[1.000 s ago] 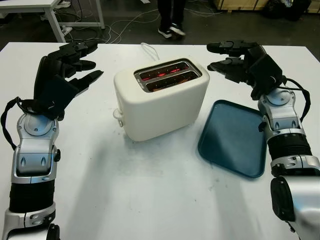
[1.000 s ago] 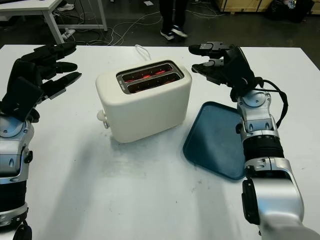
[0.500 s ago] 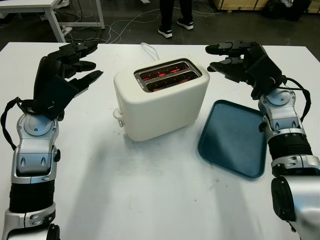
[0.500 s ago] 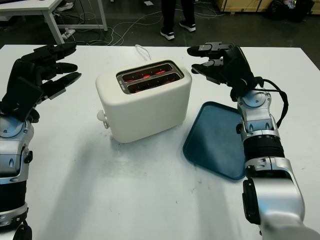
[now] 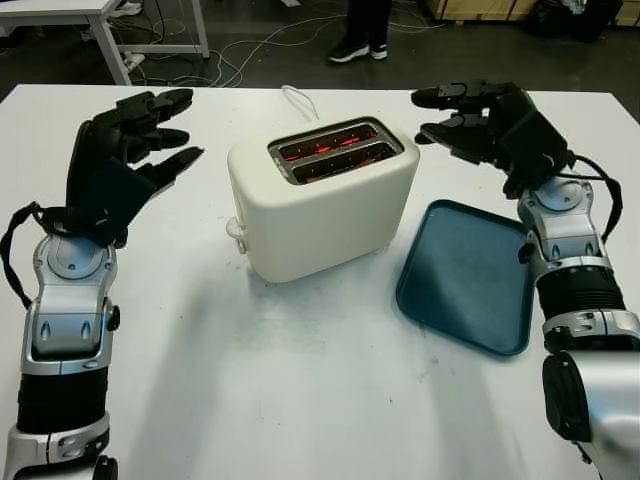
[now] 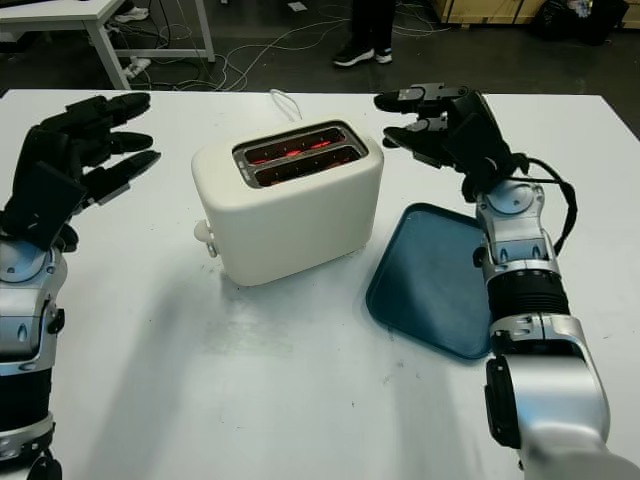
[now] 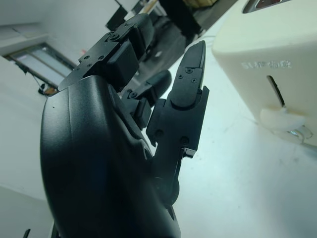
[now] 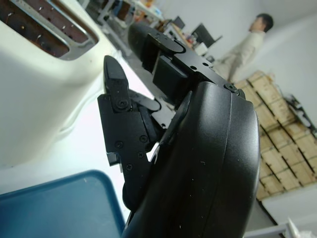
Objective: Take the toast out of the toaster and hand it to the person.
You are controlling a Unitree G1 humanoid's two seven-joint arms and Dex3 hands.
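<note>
surface: white table [image 5: 300, 400] | on it: cream toaster [image 5: 325, 200], blue tray [image 5: 465, 275] beside it

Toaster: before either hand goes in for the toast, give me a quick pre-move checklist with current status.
1. Left hand holds nothing, left of the toaster: ok.
2. Right hand holds nothing, at the toaster's right far corner: ok.
3. Toast popped up for grasping: not ok; slots glow red, nothing rises above them.
4. Lever position: down.
5. Blue tray free of objects: ok.
6. Person at the table to receive: not ok; feet on the floor beyond the far edge.
</note>
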